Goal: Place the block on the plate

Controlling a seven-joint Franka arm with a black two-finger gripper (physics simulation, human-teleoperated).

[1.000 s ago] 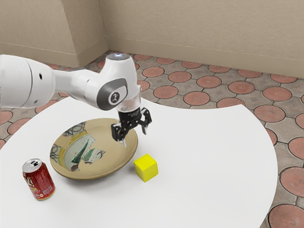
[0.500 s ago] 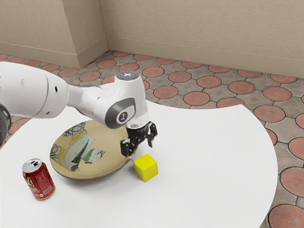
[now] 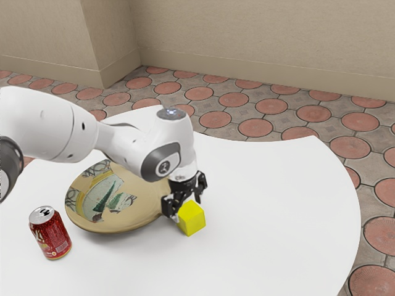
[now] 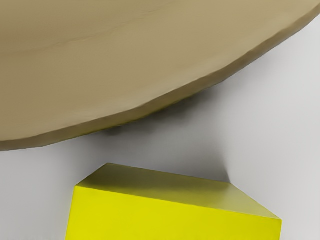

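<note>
We hold our gripper (image 3: pixel 187 209) open at the yellow block (image 3: pixel 192 222); the block sits on our white table (image 3: pixel 278 216) (curvy-edged, that one), just beside the plate (image 3: pixel 137 213); beyond lie a red-patterned floor (image 3: pixel 271 106) and beige walls (image 3: pixel 247 37).

No readable text; only illegible lettering on the red can (image 3: pixel 50 235).

Behind the fingers (image 3: pixel 168 206) of the gripper (image 3: pixel 187 208), part of the plate (image 3: pixel 133 214) was hidden, and the nearer finger covered one edge of the block (image 3: pixel 192 219). Under the fingers, the wrist view's edges cut off both block and plate. Well apart from the fingers, the small print on the can (image 3: pixel 50 235) was too tiny to read.
</note>
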